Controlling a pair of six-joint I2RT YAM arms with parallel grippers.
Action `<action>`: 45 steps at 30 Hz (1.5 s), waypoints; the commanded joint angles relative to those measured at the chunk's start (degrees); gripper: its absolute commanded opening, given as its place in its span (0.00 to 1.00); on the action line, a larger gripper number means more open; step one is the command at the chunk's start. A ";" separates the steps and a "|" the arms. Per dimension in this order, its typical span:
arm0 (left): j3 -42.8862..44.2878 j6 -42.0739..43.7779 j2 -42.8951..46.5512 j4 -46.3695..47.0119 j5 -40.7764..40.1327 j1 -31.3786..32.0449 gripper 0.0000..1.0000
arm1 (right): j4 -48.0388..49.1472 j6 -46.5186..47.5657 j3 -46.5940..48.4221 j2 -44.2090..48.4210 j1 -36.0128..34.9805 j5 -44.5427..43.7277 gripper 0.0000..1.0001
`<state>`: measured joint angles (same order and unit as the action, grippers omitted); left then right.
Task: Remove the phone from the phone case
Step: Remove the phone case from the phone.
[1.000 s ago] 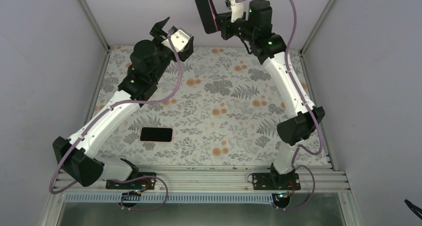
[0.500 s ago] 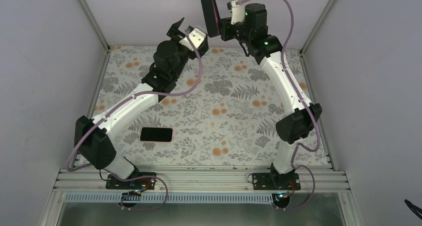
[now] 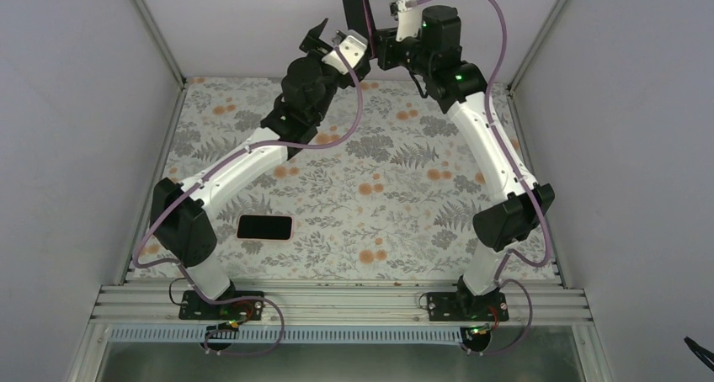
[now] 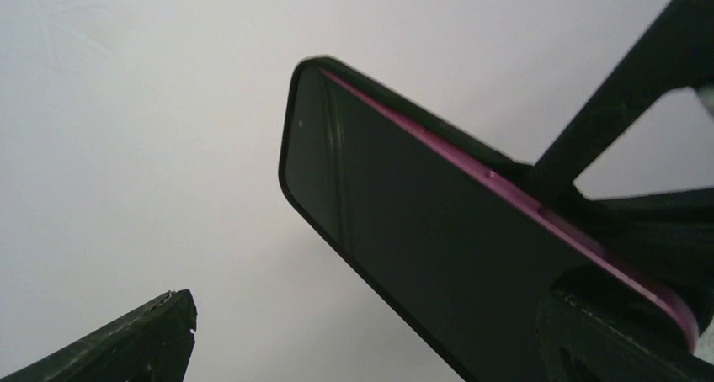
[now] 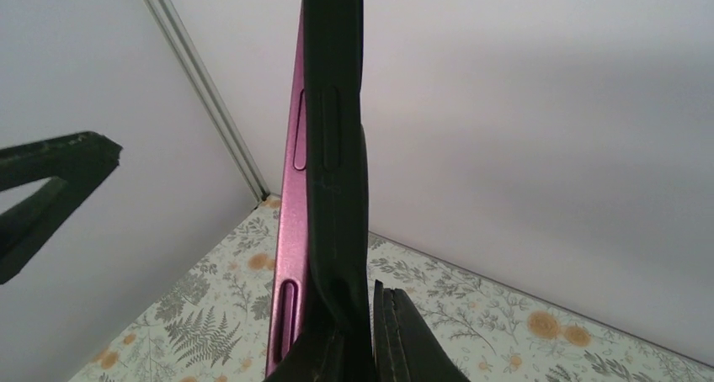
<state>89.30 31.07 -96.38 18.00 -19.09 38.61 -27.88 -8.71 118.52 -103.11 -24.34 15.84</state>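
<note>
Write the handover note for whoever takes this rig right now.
Right gripper: shut on the phone case, held upright, high over the far end of the table.
Left gripper: open, empty, close beside the case.
Phone: in the case, pink edge showing along one side.
A dark phone-like slab lies flat on the table near the left arm's base.
Done: case lifted and presented.
Left: grip the phone with the left gripper and pull it free.

Shows a pink-edged phone tilted in its black phone case, beyond the left gripper's spread fingertips.
</note>
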 commanded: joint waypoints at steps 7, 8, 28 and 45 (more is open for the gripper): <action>2.49 -1.52 -0.88 -2.39 1.47 1.12 1.00 | 5.21 -1.06 0.13 2.93 -0.75 0.16 0.03; 1.74 -1.61 -0.45 -2.36 1.96 1.14 1.00 | 5.25 -0.92 0.13 3.10 -0.79 -0.30 0.03; 0.12 -3.59 -0.20 -4.23 5.03 1.25 1.00 | 5.74 -1.18 -0.15 3.13 -1.49 -0.47 0.03; -2.41 -4.92 1.34 -4.40 6.75 1.29 1.00 | 6.00 -0.51 -0.74 3.13 -1.84 -1.73 0.03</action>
<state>87.68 27.55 -95.83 14.35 -14.57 39.13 -27.90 -8.78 117.16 -103.02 -24.36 12.75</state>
